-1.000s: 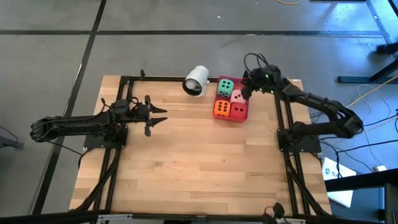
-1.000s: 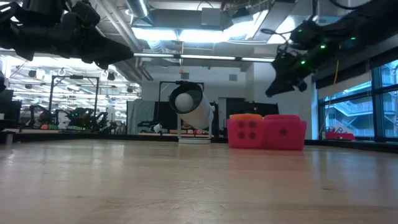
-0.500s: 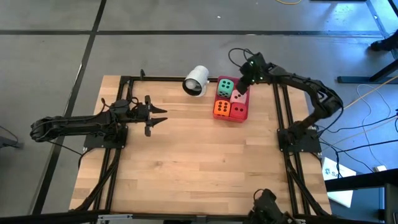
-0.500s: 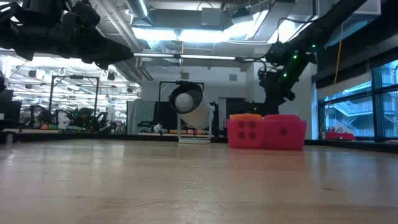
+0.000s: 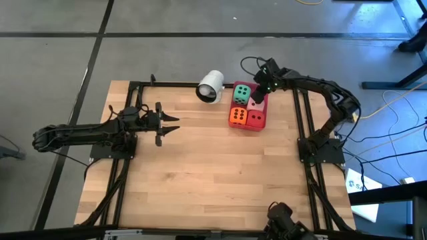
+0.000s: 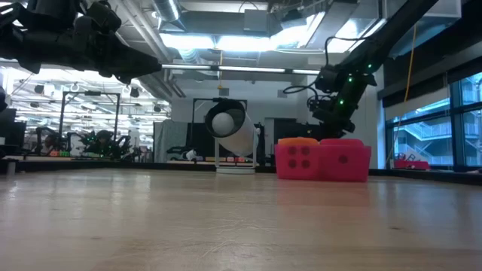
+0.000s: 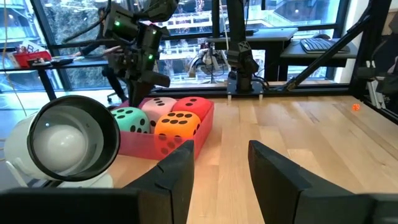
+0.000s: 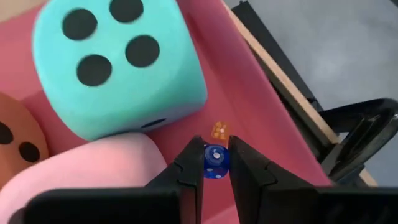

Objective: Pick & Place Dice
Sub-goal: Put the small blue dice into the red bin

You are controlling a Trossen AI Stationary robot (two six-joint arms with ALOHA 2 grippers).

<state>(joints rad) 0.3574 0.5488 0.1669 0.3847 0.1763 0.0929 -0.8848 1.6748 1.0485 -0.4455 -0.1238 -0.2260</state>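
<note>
Grey floor (image 5: 60,60) with dark seams, wooden table (image 5: 207,167), large windows (image 6: 422,139), bright ceiling lights (image 6: 226,41)

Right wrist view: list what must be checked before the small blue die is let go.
1. Grip: the small translucent blue die sits between the fingers of the right gripper: ok.
2. Position: the bare floor of the flat red plastic tray shows directly under the die: ok.
3. Landing spot free: a tiny orange die lies just beyond the fingertips: not ok.
4. Clearance from the large green foam die and the large pink foam die, both close by: cannot tell.
5. Left gripper open, holding nothing, far from the tray on the table's left side: ok.
</note>
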